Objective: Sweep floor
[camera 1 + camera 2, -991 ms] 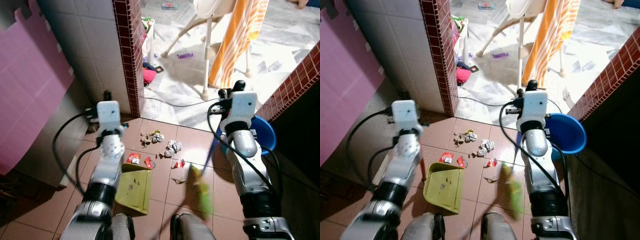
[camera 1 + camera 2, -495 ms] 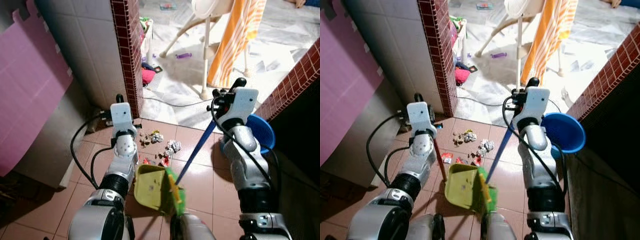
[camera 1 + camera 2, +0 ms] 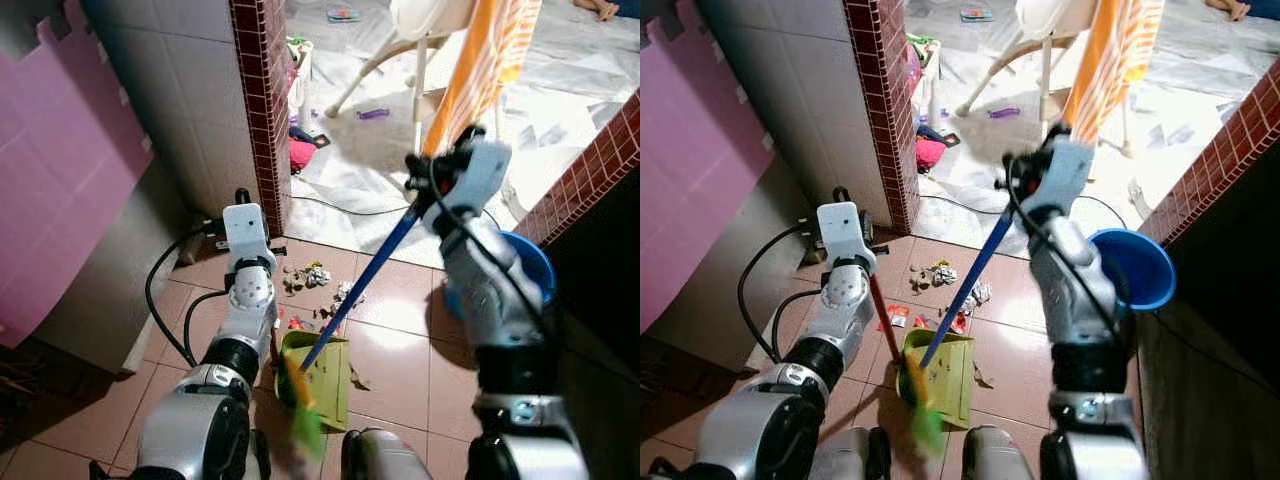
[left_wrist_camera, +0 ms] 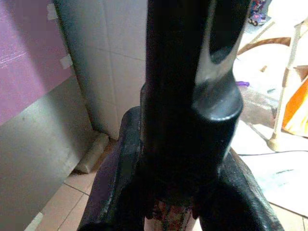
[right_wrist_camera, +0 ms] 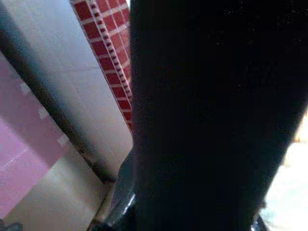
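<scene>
A glossy terracotta tile floor [image 3: 400, 345] meets a white-tiled wall edged in dark red mosaic brick [image 3: 262, 110]. On it lies a yellow-green plastic dustpan [image 3: 948, 372], its thin red handle [image 3: 885, 318] rising to the left gripper [image 3: 872, 272], whose hold cannot be made out. The right gripper [image 3: 1015, 195] is raised, clenched on the broom's straight blue stick [image 3: 965, 285]; its blurred green bristles [image 3: 923, 408] sit at the pan's near edge. Crumpled paper scraps [image 3: 312, 276] lie on the tiles just beyond the dustpan.
</scene>
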Motion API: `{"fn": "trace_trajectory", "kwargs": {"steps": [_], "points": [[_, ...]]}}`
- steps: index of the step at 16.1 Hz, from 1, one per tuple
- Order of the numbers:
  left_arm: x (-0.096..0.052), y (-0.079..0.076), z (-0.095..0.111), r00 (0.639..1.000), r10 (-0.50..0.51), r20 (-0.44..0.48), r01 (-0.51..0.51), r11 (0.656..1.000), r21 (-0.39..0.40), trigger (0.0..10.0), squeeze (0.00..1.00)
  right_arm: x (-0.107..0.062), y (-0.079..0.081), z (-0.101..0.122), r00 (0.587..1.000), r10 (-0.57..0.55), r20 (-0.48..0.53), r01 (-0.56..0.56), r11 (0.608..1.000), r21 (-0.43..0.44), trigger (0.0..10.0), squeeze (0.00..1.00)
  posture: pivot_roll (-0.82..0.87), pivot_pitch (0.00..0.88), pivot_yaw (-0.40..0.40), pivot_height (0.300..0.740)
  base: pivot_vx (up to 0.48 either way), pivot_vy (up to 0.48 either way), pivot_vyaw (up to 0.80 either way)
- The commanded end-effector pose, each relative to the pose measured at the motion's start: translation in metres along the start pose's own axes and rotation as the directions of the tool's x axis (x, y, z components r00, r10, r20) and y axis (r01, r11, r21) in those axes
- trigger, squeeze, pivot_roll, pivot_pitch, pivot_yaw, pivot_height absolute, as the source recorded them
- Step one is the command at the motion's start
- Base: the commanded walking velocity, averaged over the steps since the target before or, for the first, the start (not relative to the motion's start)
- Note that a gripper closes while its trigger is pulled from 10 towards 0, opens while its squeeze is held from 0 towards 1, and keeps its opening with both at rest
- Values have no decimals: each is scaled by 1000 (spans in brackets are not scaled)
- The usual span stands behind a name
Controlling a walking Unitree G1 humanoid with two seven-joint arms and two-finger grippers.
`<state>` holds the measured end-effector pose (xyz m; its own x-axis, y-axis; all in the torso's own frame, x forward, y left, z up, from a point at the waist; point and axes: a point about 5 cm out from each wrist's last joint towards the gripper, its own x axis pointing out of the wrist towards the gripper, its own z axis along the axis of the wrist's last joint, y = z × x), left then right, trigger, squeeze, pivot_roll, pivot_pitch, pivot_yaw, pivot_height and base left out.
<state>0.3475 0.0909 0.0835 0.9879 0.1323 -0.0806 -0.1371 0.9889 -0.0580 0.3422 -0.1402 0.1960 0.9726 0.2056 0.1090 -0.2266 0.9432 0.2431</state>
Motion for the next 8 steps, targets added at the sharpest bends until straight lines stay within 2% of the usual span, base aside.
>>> {"fn": "trace_trajectory", "kwargs": {"steps": [1,3,4,6,8], "points": [[-12,-3,-28,990,-15,-139,13,1000,-14,10000,0,1,8,24,993,58,104,-50,996,-77,10000,0,-187,160,0,740,0,0,0],[-11,-3,-28,990,-22,-139,21,1000,-7,10000,0,0,4,36,984,72,166,-32,973,-228,10000,0,-190,154,3,740,0,0,0],[-11,-3,-27,990,-27,-137,27,1000,-2,10000,0,-2,-4,36,984,45,174,6,959,-282,10000,0,-190,152,4,740,0,0,0],[-10,-4,-26,991,-33,-133,33,999,1,10000,0,-6,-22,23,988,-38,151,87,938,-335,10000,0,-185,148,3,740,0,0,0],[-10,-4,-25,991,-32,-129,33,999,4,10000,0,-11,-31,4,989,-75,126,120,908,-402,10000,0,-186,146,2,740,0,0,0]]}}
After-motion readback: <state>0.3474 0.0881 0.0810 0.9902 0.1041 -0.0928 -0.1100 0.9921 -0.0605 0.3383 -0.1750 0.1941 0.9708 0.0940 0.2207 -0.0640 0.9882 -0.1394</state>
